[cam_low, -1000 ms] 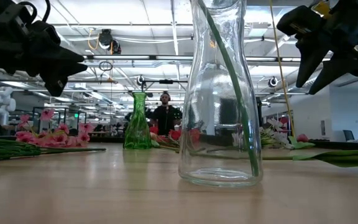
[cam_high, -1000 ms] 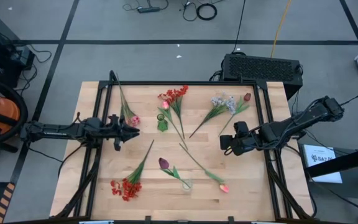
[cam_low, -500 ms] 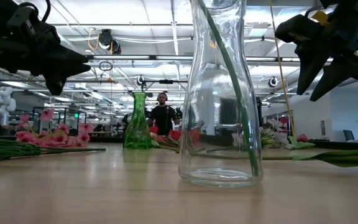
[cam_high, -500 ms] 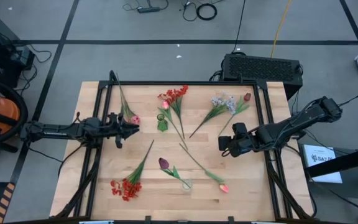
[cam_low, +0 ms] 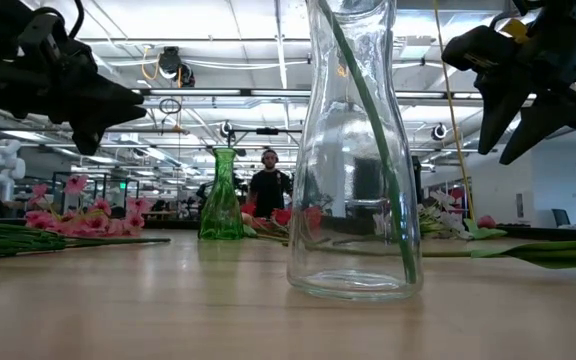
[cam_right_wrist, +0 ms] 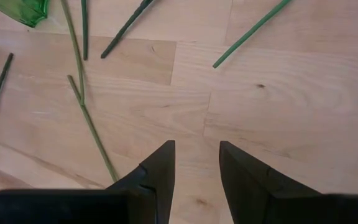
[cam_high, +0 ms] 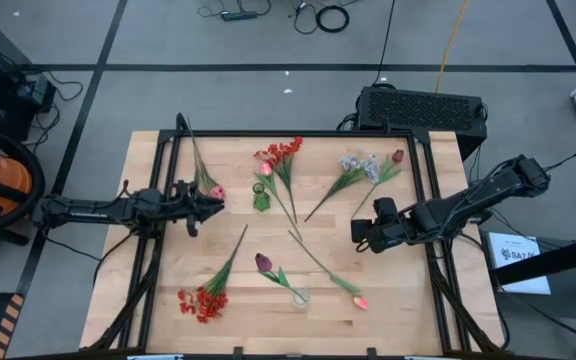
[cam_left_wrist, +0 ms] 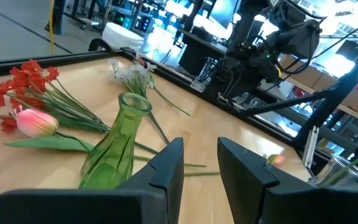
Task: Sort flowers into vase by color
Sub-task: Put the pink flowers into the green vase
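1. two vases are seen on the table (cam_high: 148,250): a green vase (cam_high: 260,197) and a clear vase (cam_high: 300,296) holding one stem.
2. two red clusters (cam_high: 202,302), lavender sprigs (cam_high: 360,163) and pink blossoms (cam_high: 215,192) lie around the green vase, stems mostly diagonal.
3. the left gripper (cam_high: 216,207), beside the green vase, is parted and empty.
4. the right gripper (cam_high: 360,236), well right of it, is parted, nothing grasped.

Wooden table (cam_high: 158,290): green vase (cam_high: 260,198), clear glass vase (cam_low: 353,150), loose flowers (cam_high: 286,160) scattered flat across the top.
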`<move>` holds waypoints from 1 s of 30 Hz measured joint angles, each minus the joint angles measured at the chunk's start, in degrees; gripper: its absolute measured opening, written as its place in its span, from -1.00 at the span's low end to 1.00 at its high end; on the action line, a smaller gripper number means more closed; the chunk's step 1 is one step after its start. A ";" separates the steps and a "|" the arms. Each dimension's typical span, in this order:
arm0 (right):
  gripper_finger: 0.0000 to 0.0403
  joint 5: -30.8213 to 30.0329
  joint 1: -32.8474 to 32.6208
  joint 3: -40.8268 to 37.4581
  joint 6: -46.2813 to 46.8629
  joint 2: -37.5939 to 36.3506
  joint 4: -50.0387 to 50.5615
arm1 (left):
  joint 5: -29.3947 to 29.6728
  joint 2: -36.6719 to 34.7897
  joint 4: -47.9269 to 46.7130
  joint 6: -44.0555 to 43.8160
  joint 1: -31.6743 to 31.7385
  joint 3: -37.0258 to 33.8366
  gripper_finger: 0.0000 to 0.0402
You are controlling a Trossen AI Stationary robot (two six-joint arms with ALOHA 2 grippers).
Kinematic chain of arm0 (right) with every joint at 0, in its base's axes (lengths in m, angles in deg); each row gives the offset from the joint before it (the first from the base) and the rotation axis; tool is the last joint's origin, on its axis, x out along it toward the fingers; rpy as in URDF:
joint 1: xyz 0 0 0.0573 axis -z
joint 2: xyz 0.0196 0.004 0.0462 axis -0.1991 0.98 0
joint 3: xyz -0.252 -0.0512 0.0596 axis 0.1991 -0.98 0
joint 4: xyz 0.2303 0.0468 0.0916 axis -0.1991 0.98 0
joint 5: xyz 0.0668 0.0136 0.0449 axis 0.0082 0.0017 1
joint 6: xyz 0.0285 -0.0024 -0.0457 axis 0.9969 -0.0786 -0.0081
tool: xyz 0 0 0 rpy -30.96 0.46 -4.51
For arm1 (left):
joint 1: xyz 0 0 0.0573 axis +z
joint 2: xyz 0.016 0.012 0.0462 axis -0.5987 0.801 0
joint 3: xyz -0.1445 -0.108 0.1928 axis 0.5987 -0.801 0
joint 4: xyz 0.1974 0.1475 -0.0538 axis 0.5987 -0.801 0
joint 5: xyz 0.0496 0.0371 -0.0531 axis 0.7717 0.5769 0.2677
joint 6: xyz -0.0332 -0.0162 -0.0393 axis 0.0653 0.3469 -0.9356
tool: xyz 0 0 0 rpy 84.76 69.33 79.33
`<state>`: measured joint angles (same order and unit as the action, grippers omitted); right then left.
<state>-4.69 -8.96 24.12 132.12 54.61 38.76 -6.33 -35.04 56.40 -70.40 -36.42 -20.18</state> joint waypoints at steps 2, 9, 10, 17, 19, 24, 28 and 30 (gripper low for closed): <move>-0.43 0.00 0.00 0.00 0.02 0.00 0.00 | -0.60 0.00 -0.41 -0.11 0.00 0.04 -0.46; -0.43 0.00 0.00 0.00 0.04 0.00 -0.18 | -2.50 0.00 -2.04 -0.18 0.00 0.09 -0.07; -0.43 0.00 0.00 0.00 0.04 0.00 -0.20 | -2.53 0.00 -2.10 -0.26 0.00 0.09 -0.01; -0.43 -0.10 0.00 0.00 0.04 0.00 -0.22 | -3.08 0.00 -2.11 -0.64 0.00 0.11 0.11; -0.43 -0.19 0.00 0.00 0.04 0.00 -0.22 | -4.35 0.02 -1.51 -1.80 0.00 0.10 0.11; -0.43 -0.22 0.00 0.00 0.04 0.00 -0.22 | -3.77 0.00 2.50 -1.74 0.00 0.15 0.11; -0.43 -0.24 0.00 0.00 -0.58 0.00 -0.20 | -3.82 0.00 4.43 -0.30 0.00 0.15 0.11; -0.43 -0.17 0.00 0.00 -1.54 0.00 -0.20 | -3.19 0.00 4.52 -0.15 -0.02 0.15 0.11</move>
<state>-4.86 -8.96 24.12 130.58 54.61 38.56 -9.52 -35.04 60.91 -70.56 -36.44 -20.03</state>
